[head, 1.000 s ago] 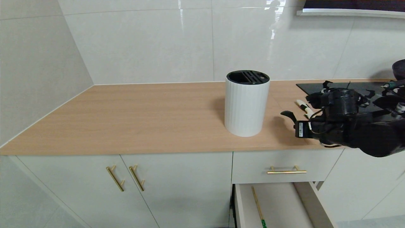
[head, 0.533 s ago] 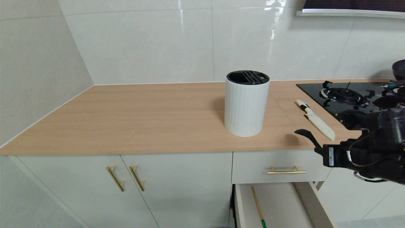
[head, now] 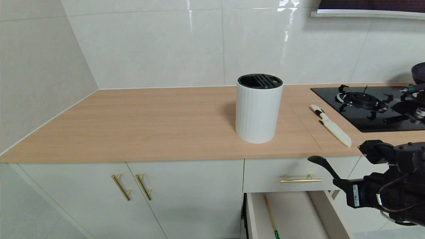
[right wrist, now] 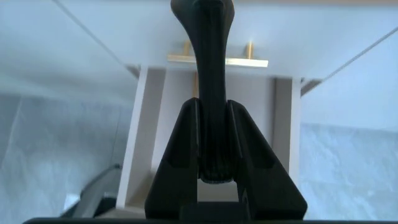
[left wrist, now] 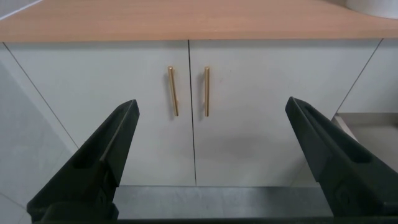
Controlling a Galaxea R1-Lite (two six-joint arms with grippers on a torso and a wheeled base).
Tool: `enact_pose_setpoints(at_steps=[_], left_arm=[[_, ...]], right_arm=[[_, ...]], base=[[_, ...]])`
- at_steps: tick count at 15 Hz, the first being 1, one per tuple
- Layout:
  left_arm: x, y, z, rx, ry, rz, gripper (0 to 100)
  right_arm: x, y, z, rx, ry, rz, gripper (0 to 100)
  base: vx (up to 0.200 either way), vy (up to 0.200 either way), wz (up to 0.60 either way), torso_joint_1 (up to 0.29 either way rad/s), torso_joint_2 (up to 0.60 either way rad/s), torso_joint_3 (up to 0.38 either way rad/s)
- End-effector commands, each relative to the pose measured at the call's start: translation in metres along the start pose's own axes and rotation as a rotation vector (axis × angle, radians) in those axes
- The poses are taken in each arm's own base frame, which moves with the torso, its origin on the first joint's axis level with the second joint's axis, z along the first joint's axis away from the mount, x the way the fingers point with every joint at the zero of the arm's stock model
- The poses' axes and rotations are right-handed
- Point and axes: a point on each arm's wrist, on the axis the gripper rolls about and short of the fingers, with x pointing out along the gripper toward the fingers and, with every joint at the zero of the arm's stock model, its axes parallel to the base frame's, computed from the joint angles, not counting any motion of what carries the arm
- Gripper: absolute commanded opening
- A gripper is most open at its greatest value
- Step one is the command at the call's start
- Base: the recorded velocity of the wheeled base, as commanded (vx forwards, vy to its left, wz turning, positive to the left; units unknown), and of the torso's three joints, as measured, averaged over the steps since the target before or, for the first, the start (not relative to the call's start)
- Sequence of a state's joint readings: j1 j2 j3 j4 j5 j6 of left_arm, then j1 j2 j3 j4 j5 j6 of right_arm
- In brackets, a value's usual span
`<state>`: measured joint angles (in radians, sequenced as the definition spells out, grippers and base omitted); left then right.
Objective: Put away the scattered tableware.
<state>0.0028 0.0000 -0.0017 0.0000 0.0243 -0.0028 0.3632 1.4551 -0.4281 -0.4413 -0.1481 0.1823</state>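
Observation:
My right gripper (head: 341,185) is shut on a slim black utensil (head: 321,163), whose curved end sticks up and to the left. It hangs off the counter's front edge, above the right side of the open drawer (head: 298,212). In the right wrist view the black utensil (right wrist: 209,56) sits clamped between the fingers of the right gripper (right wrist: 212,134), with the drawer (right wrist: 152,130) beyond. A white knife (head: 330,126) lies on the counter by the stove. A white ribbed holder (head: 258,111) with a black slotted top stands mid-counter. My left gripper (left wrist: 210,109) is open, facing the cabinet doors.
A chopstick (head: 271,217) lies in the open drawer. The closed upper drawer has a gold handle (head: 300,179). A black gas stove (head: 368,103) occupies the counter's right end. The cabinet doors (left wrist: 186,118) carry two gold handles. A tiled wall runs behind the wooden counter (head: 149,122).
My right arm has come down and back from over the counter beside the knife to below the counter edge, above the drawer, still holding the black utensil. The knife is now uncovered.

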Motion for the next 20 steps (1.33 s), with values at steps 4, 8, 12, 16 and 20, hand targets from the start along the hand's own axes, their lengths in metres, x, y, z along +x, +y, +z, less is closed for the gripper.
enact_pose_setpoints(at_steps=[4, 8, 12, 16, 20], left_arm=[[0.000, 0.000, 0.000, 0.000, 0.002, 0.001, 100], [0.000, 0.000, 0.000, 0.000, 0.002, 0.001, 100], [0.000, 0.000, 0.000, 0.000, 0.002, 0.001, 100], [0.000, 0.000, 0.000, 0.000, 0.002, 0.001, 100], [0.000, 0.000, 0.000, 0.000, 0.002, 0.001, 100]], right_arm=[[0.008, 0.003, -0.014, -0.023, 0.070, 0.005, 0], [0.016, 0.007, -0.022, -0.044, 0.124, 0.011, 0], [0.021, 0.012, -0.031, -0.068, 0.171, 0.025, 0], [0.029, 0.013, -0.036, -0.070, 0.184, 0.022, 0], [0.033, 0.013, -0.038, -0.069, 0.175, 0.022, 0]], base=[[0.000, 0.000, 0.00, -0.085, 0.19, 0.113], [0.000, 0.000, 0.00, -0.187, 0.47, 0.275], [0.000, 0.000, 0.00, -0.181, 0.48, 0.292], [0.000, 0.000, 0.00, -0.161, 0.46, 0.301], [0.000, 0.000, 0.00, -0.129, 0.46, 0.324]])
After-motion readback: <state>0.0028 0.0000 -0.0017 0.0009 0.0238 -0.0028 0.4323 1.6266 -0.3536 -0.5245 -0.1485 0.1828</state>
